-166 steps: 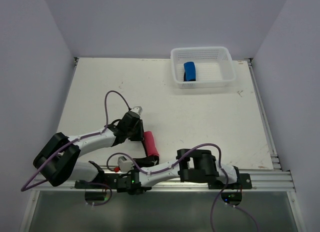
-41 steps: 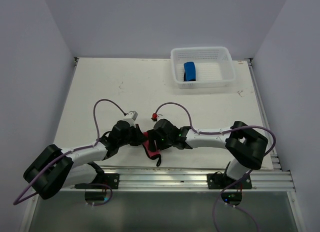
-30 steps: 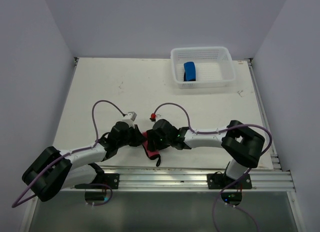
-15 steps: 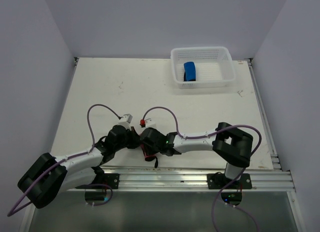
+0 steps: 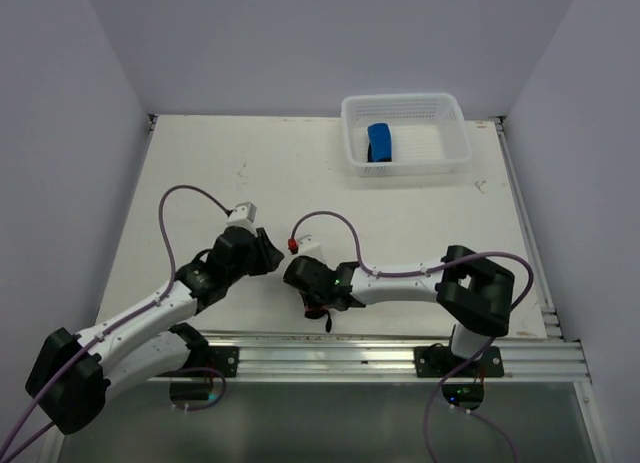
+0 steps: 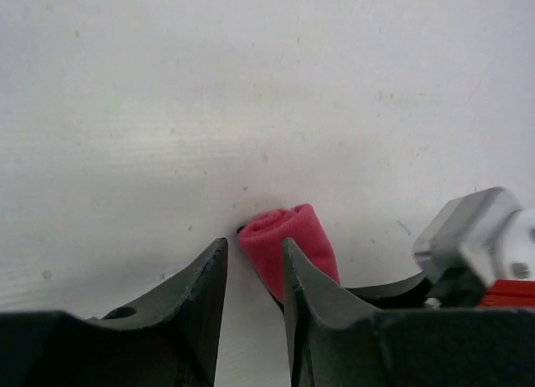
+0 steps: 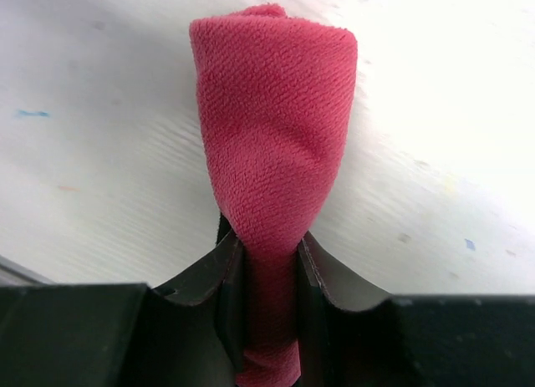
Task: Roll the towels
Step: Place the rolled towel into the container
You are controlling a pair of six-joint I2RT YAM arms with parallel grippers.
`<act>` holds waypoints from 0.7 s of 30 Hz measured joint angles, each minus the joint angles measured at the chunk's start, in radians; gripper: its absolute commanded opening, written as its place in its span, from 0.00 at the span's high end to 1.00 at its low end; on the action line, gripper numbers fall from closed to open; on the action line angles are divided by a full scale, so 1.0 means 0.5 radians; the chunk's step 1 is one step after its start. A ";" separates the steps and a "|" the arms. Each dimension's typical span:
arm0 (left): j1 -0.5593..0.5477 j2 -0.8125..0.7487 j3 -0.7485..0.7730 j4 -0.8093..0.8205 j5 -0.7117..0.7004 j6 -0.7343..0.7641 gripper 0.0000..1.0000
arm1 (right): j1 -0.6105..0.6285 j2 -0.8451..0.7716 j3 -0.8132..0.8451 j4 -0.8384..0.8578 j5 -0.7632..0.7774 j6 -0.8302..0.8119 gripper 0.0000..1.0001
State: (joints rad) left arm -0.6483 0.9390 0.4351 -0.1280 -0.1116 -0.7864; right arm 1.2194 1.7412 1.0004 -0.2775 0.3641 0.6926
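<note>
Pink-red towel [image 7: 272, 128], rolled — pinched tight in right end effector [image 7: 269, 255]

Table [image 5: 200, 183]: white matt top, flat, with a few dark specks and faint scuffs.
Back wall [image 5: 330, 43]: plain pale lilac-grey, bare, meeting the table's far edge.
Left wall [image 5: 60, 183], right wall [image 5: 590, 183]: same colour, bare, closing in both sides.
Rail [image 5: 370, 355]: silver slotted metal along the near edge.
Side rail [image 5: 527, 243]: metal strip down the table's right edge.
Panel [image 5: 330, 423]: grey-green, glossy, below the near rail.
Light: soft, even; shadows faint.
</note>
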 measured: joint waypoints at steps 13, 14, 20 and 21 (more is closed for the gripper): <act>0.020 0.329 1.116 -0.546 -0.530 0.453 0.59 | -0.655 -0.236 0.411 -0.466 0.098 -0.440 1.00; 0.024 0.378 1.195 -0.557 -0.549 0.487 0.59 | -0.753 -0.234 0.493 -0.466 0.081 -0.486 1.00; 0.059 0.537 1.363 -0.574 -0.615 0.711 0.58 | -1.292 -0.020 1.156 -0.495 0.022 -0.695 1.00; 0.069 0.552 1.363 -0.576 -0.616 0.738 0.58 | -1.362 0.057 1.283 -0.494 0.021 -0.721 1.00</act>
State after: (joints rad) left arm -0.6136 1.2148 1.1168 -0.4160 -0.4198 -0.4175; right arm 0.5385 1.7699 1.6417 -0.5243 0.3744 0.3321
